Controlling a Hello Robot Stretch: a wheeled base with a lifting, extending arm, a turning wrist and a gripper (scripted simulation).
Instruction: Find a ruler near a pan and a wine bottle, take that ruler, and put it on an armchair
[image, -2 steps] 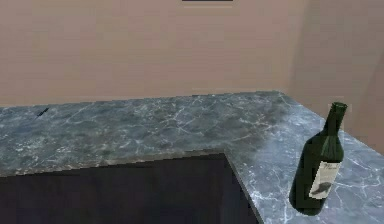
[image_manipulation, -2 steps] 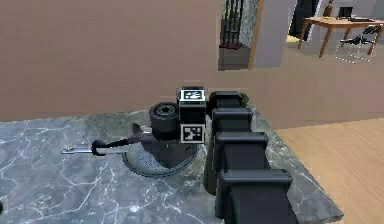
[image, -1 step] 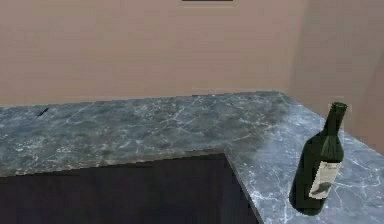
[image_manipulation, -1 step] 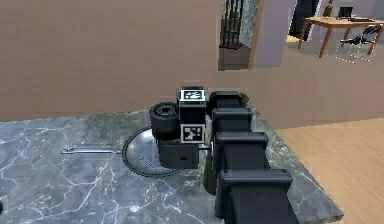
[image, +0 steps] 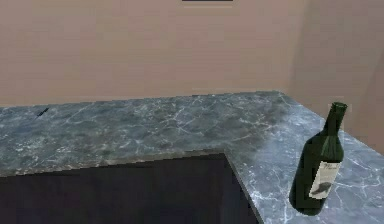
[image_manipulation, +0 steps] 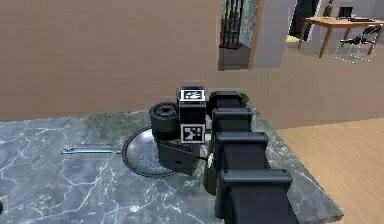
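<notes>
Arm side view: the dark arm (image_manipulation: 240, 160) is seen rising from the bottom edge over a grey marbled countertop (image_manipulation: 50, 185). At its far end two white squares (image_manipulation: 192, 97) with black marks are stacked, and the pincer (image_manipulation: 172, 140) is placed just left of them. A round grey pan (image_manipulation: 140, 158) lies on the countertop directly at and behind the pincer, partly covered by its dark body. A thin grey handle (image_manipulation: 90, 150) is stretched out from the pan's rim, away from the pincer toward the view's left. Because the pan lies behind the fingers, it cannot be told whether anything is held by the pincer, and whether the pan is touched cannot be told either. A beige wall (image_manipulation: 100, 50) is seen beyond the pincer. Far past it, at the upper right, a wooden table (image_manipulation: 345, 22) is seen through an opening.

In the forward view a dark green wine bottle (image: 322, 165) is stood on the same marbled countertop at the right. A small dark mark (image: 40, 110) is seen on the countertop at the left, too small to be named. The ruler cannot be told apart from these shapes, so its place relative to the pincer cannot be given.
</notes>
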